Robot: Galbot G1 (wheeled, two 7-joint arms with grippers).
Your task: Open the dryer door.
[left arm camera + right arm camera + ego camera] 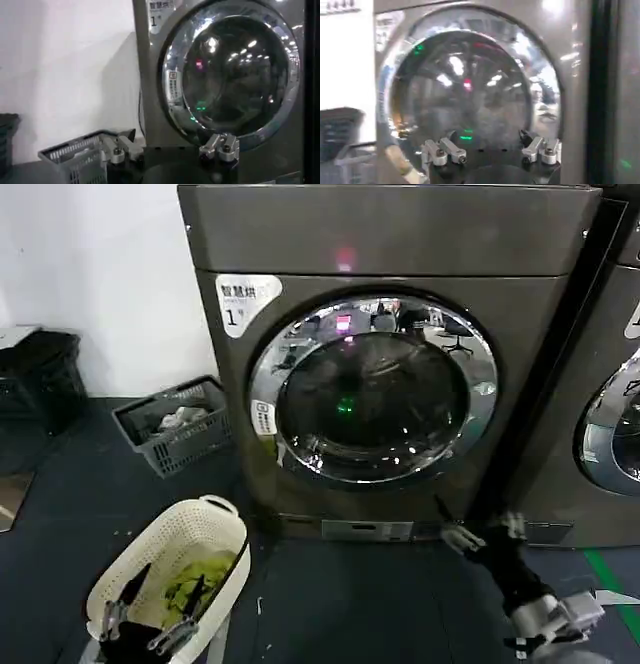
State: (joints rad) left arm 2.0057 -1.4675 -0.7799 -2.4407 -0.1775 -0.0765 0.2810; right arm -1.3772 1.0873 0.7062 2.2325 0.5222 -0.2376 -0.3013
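Filling most of the head view's upper half, the dryer [390, 244] stands with its door shut; we count two grey machines, the second machine [610, 384] cut off at the right edge. The dryer door [372, 389] sits centre frame, chrome ring flush against the front, a white sticker [247, 302] marked "1" at its upper left. We count three baskets: a dark basket [175, 424] by the wall at left, a grey basket beside the dryer, and a cream basket [175, 569] at lower left, where our left gripper [150, 629] hangs over it, fingers spread and holding nothing. Our right gripper [480, 534] reaches toward the dryer's lower right corner, released too, touching nothing. Each wrist view adds its own parted fingers [220, 147] [442, 152] before the glass.
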